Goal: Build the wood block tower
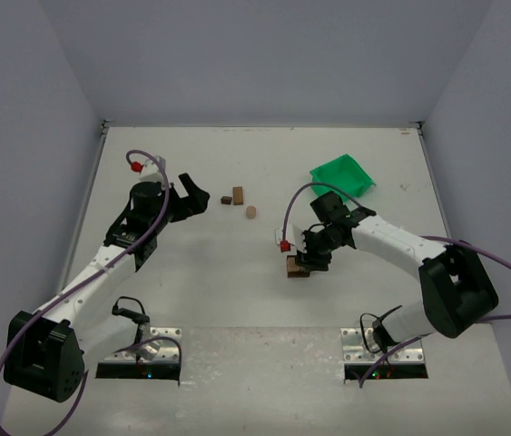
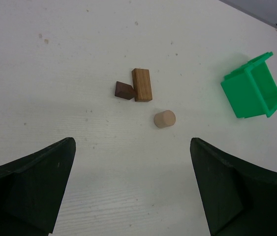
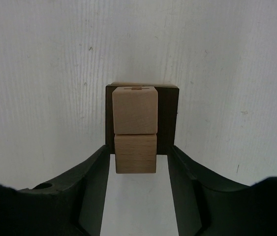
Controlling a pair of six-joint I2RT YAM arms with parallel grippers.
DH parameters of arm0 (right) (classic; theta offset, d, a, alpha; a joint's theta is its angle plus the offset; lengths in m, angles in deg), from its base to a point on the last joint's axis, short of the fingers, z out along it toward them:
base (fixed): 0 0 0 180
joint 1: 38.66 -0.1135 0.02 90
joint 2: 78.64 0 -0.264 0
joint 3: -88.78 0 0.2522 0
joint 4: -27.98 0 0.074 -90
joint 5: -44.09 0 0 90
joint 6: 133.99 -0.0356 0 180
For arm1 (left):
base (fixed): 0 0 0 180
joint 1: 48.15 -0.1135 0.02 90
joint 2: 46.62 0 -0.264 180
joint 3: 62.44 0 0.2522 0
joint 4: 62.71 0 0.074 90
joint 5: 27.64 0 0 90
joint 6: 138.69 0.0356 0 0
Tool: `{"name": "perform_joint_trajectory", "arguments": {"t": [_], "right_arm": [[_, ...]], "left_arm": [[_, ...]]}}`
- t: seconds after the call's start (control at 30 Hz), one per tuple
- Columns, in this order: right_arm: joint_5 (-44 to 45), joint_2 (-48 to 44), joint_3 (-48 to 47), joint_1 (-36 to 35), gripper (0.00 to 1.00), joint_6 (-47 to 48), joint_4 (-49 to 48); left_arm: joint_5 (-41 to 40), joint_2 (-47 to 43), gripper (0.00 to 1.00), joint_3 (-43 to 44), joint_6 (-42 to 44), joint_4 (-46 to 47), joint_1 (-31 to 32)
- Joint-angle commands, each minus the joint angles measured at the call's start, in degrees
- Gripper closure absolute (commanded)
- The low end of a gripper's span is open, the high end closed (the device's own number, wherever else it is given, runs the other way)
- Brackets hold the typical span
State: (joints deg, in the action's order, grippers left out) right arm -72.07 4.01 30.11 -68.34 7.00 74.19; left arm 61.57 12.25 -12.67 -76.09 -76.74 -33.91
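top view: on the white table (image 1: 237, 300), the right claw (image 1: 307, 257) hangs directly over the wood block tower (image 1: 297, 270), a small brown-and-tan stack in front of the right arm, near the table's middle. from up here i cannot tell how wide this claw stands. the left claw (image 1: 193, 195) points toward the loose pieces, spread wide and holding nothing. between the two arms, farther back, a small dark brown wooden block (image 1: 226, 201) touches a brown rectangular wooden block (image 1: 238, 195). a short light tan wooden cylinder (image 1: 250, 213) is just beside them. a green plastic bin (image 1: 343, 174) sits at the back right, apart from the rest.

left wrist view: the left claw's fingers (image 2: 35, 187) stand far apart at the lower corners with only bare table between them. ahead, the dark block's corner meets the rectangular block's side, the cylinder stands on end near them, and the bin is off to the right.

right wrist view: the tower fills the middle, two light tan wooden cubes (image 3: 135, 110) touching in line over a wider dark brown base block (image 3: 168, 120). the right claw is partly open. its fingers (image 3: 96, 182) flank the nearer cube with a thin gap on each side, gripping nothing.
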Motion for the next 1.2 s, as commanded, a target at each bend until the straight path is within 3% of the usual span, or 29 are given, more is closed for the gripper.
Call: {"name": "perform_joint_trajectory", "arguments": {"t": [0.0, 0.23, 0.3, 0.37, 0.53, 0.8, 1.0, 1.1, 1.17], "right_arm": [[1.0, -1.6, -0.6, -0.3, 0.48, 0.5, -1.4], [1.2, -5.2, -2.3, -0.5, 0.27, 2.1, 4.3], [0.8, -7.2, -2.3, -0.5, 0.1, 4.2, 6.9], [0.7, -9.6, -2.5, -0.5, 0.01, 5.6, 9.0], [2.0, -16.9, -3.0, -0.5, 0.01, 7.5, 10.0], [1.8, -20.7, -9.3, -0.6, 0.01, -2.9, -2.2], [5.3, -14.3, -24.1, -0.6, 0.01, -23.0, -11.4], [15.1, -11.5, -30.9, -0.7, 0.01, -32.6, -14.0], [26.6, -11.3, -31.9, -0.6, 0.01, -43.0, -18.0]], "left_arm": [[0.9, -0.3, 0.0, 1.7, 0.6, 1.2, 0.2], [2.5, -0.6, 0.0, 1.5, 0.9, 1.1, 0.2], [2.5, -0.9, 0.0, 1.5, 0.9, 0.7, 0.2], [2.5, -1.3, 0.0, 1.4, 0.9, 0.5, 0.2], [3.9, -1.9, 0.0, 1.5, 0.1, 0.7, 0.2], [8.1, 2.4, 0.0, 2.1, -1.4, 4.4, 3.1], [10.2, 7.2, 0.0, 2.8, -2.9, 7.4, 7.9], [9.4, 8.6, 0.0, 2.6, -3.5, 7.7, 9.7], [10.6, 9.6, 0.01, 1.7, -4.1, 8.8, 10.4]]}}
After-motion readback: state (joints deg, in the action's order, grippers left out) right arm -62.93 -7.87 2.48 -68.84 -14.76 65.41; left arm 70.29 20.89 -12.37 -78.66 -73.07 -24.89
